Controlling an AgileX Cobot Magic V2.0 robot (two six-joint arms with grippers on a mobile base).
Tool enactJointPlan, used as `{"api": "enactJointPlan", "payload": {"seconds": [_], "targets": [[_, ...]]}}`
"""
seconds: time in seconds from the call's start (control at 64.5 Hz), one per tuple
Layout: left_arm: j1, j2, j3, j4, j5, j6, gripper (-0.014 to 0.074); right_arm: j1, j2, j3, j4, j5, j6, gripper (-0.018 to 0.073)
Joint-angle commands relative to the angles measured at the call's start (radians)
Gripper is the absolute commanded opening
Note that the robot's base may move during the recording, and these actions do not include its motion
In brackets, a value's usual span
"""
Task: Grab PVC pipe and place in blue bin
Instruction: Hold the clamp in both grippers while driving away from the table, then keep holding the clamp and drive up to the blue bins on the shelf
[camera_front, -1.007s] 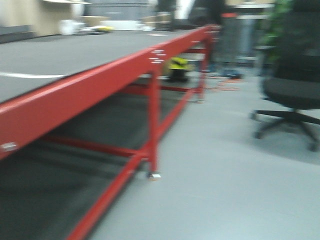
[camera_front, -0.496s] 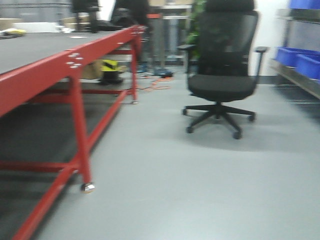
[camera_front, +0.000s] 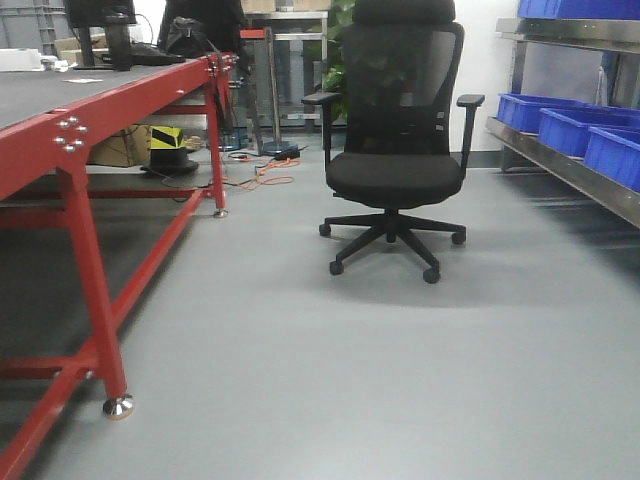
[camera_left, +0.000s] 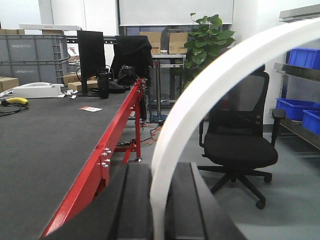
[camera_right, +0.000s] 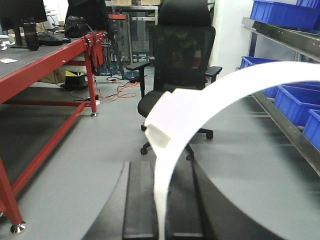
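The left gripper (camera_left: 159, 172) is clamped on a white, curved PVC pipe (camera_left: 210, 85), which rises from between the two dark fingers (camera_left: 135, 200) and arcs up and to the right across the left wrist view. The right gripper (camera_right: 161, 172) is likewise clenched on a white PVC pipe (camera_right: 235, 87). This pipe stands up between its fingers (camera_right: 140, 200), passes through a thicker white fitting (camera_right: 167, 120) and bends away to the right. I cannot tell whether the two grippers grasp one piece or two. Neither arm appears in the front view, which looks along a grey floor (camera_front: 350, 380). On the left stands a long table (camera_front: 70, 125) with a red steel frame and a dark top, its nearest leg ending in a round metal foot (camera_front: 117, 406). A black mesh office chair (camera_front: 395, 150) stands on the floor ahead, well apart from the table. At the right edge, blue bins (camera_front: 565, 125) sit in a row on a metal shelf (camera_front: 560, 165), well apart from the pipe in either gripper. An orange cable (camera_front: 262, 178) lies on the floor near the table's far end. In the left wrist view a dark monitor (camera_left: 91, 47) stands on the table, and a leafy green plant (camera_left: 207, 35) rises behind the chair.
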Motion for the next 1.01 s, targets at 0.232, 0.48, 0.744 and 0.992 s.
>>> {"api": "enactJointPlan", "payload": {"seconds": [0.232, 0.48, 0.744, 0.992], "targets": [[0.002, -0.003, -0.001, -0.002, -0.020, -0.004, -0.0111, 0.000, -0.001, 0.002, -0.006, -0.014, -0.005, -0.0155], [0.002, -0.003, -0.001, -0.002, -0.020, -0.004, -0.0111, 0.000, -0.001, 0.002, -0.006, -0.014, -0.005, -0.0155], [0.002, -0.003, -0.001, -0.002, -0.020, -0.004, -0.0111, 0.000, -0.001, 0.002, -0.006, -0.014, -0.005, -0.0155], [0.002, -0.003, -0.001, -0.002, -0.020, -0.004, -0.0111, 0.000, -0.001, 0.002, -0.006, -0.014, -0.005, -0.0155]]}}
